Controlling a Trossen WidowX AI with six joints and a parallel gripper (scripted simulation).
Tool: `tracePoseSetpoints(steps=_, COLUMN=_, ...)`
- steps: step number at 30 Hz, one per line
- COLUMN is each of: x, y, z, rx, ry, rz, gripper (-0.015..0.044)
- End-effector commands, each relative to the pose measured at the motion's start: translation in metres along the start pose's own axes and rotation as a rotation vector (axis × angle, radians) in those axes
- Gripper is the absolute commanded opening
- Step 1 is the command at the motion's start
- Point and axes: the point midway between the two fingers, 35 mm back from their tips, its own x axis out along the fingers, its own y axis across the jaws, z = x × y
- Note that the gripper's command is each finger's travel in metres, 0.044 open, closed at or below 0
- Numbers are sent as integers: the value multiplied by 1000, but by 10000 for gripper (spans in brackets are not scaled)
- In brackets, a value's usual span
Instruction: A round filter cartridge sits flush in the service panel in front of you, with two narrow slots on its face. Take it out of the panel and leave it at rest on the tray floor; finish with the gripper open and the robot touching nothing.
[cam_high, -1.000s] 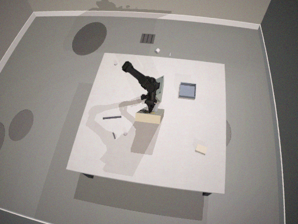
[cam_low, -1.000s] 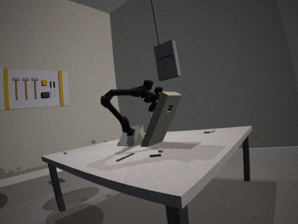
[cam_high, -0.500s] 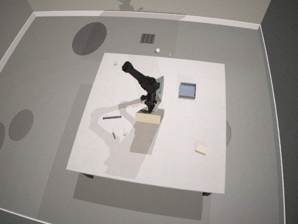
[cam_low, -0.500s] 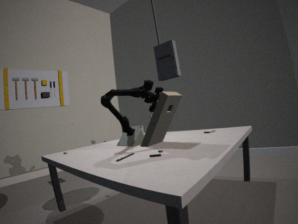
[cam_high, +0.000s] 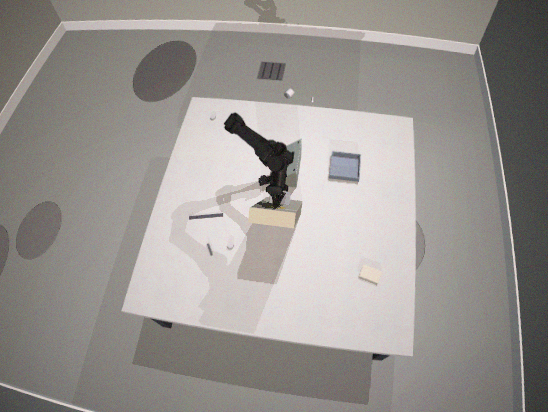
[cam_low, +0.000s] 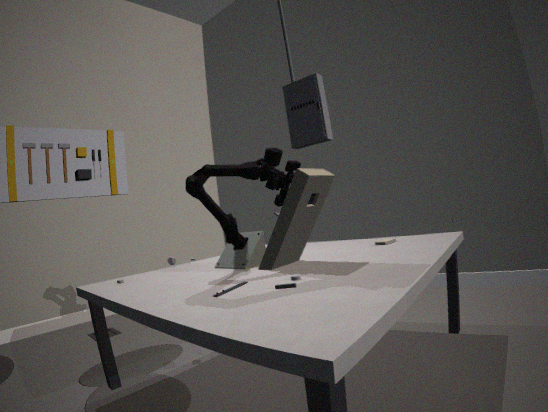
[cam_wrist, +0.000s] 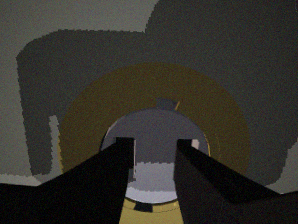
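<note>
Cartridge (cam_wrist: 160, 137) in tilted panel (cam_low: 295, 220), white table (cam_low: 350, 310), grey room.

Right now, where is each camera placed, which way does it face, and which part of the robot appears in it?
Top: high above, looking down on the table, tray and whole arm.
Exterior: beside the table, looking level at the tilted panel and whole arm.
Wrist: on the gripper, facing the round cartridge in its yellow ring; two dark fingers show.
Top and exterior share arm, panel and table.
</note>
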Motion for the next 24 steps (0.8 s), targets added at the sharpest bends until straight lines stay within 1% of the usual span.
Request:
tracePoseSetpoints(steps=1, x=6, y=-1, z=-1, rx=0, ry=4, rz=-7, gripper=96)
tracePoseSetpoints(steps=15, x=8, y=-1, z=-1, rx=0, ry=4, rz=-7, gripper=96)
tracePoseSetpoints(steps=16, x=0, y=0, z=0, rx=-3, ry=-1, rz=3, gripper=89)
tracePoseSetpoints(steps=24, x=0, y=0, z=0, rx=-3, ry=-1, rz=3, gripper=36)
